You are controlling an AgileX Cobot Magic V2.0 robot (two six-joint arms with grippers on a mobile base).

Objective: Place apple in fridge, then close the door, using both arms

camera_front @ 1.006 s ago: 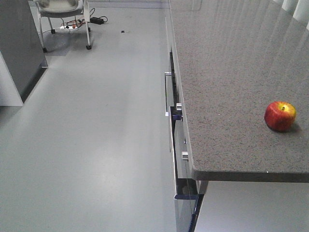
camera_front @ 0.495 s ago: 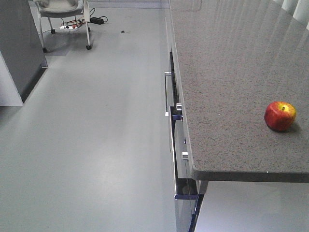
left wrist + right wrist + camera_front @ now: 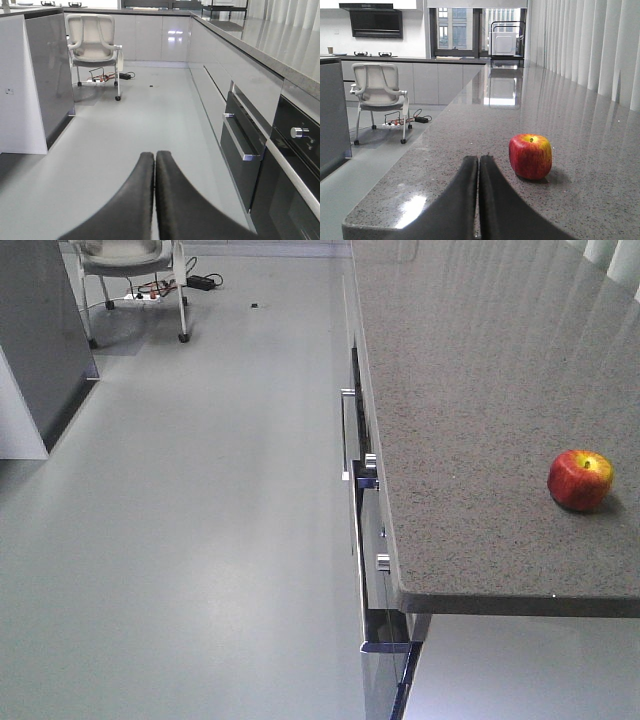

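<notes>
The apple (image 3: 530, 156) sits on the granite worktop (image 3: 580, 120), untouched. From my right gripper (image 3: 478, 158) it lies at about one o'clock, near but apart. In the front view it shows at three o'clock (image 3: 580, 480), set back from the worktop's near edge. The step in hand, as I judge it, is the first reach. Both right fingers are pressed together with nothing between them, so I'd spread them before moving. Then I'd shift the wrist toward the apple until it lines up dead ahead at twelve. I'd come in level with its widest part and close gently, because a round fruit on a glossy surface will likely roll if one finger nudges it first. The right arm is low over the worktop, with the gripper pointing straight along it toward the far window. The left gripper (image 3: 154, 156) is also pressed together and empty. It hangs over the floor and aims down the aisle toward the chair (image 3: 95, 45) at eleven o'clock. The oven (image 3: 245, 145) is at three, and the dark grey unit I take for the fridge (image 3: 50, 80) is at ten.
</notes>
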